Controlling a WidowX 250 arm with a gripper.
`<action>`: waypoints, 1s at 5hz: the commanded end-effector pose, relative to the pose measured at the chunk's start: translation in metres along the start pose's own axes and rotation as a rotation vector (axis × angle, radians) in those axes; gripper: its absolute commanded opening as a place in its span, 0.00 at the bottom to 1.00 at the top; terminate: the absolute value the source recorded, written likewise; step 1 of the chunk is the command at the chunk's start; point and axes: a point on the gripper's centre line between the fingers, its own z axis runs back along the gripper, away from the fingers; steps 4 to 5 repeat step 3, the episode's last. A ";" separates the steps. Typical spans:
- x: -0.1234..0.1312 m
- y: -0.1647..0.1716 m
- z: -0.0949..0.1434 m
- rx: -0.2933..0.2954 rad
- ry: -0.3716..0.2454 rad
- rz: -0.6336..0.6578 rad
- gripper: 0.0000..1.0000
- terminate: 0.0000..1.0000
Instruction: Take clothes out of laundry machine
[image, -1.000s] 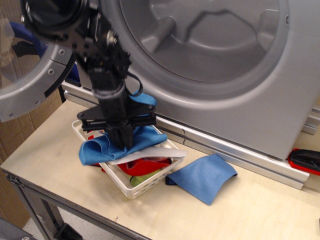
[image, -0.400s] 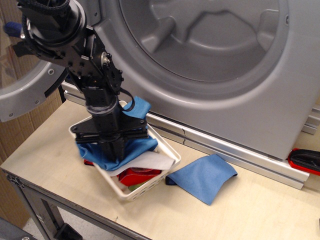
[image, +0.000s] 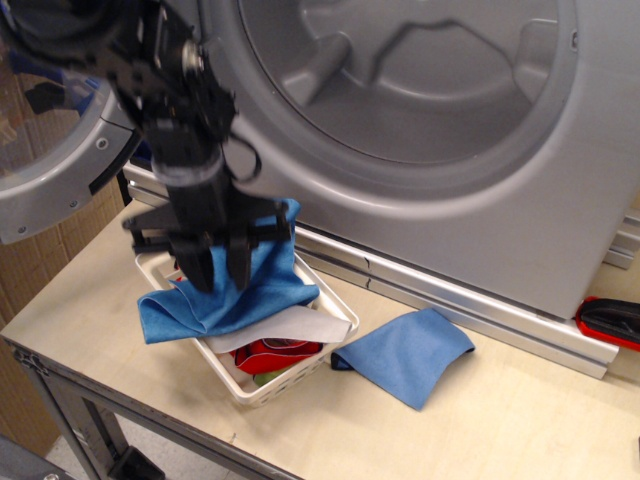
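The black pincer (image: 220, 272) hangs spread apart just above the bright blue cloth (image: 228, 296), its two fingers (image: 240, 265) parted and gripping nothing. That cloth lies draped over the white slatted basket (image: 275, 377) on the pale wooden desk (image: 480, 420), spilling past the basket's left rim, with a white cloth (image: 295, 327) and a red garment (image: 275, 352) beneath it. Behind stands the grey laundry machine (image: 480, 200) with its round door (image: 60, 150) swung open at the left, and a smaller folded blue cloth (image: 405, 355) rests on the desk just right of the basket.

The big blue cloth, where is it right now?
The big blue cloth lies draped over the white basket at lower left, spilling over its left rim, under the gripper and in front of the laundry machine.
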 end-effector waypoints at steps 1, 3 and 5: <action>0.016 -0.022 0.062 0.000 -0.131 0.000 1.00 0.00; 0.016 -0.022 0.062 0.000 -0.131 0.000 1.00 1.00; 0.016 -0.022 0.062 0.000 -0.131 0.000 1.00 1.00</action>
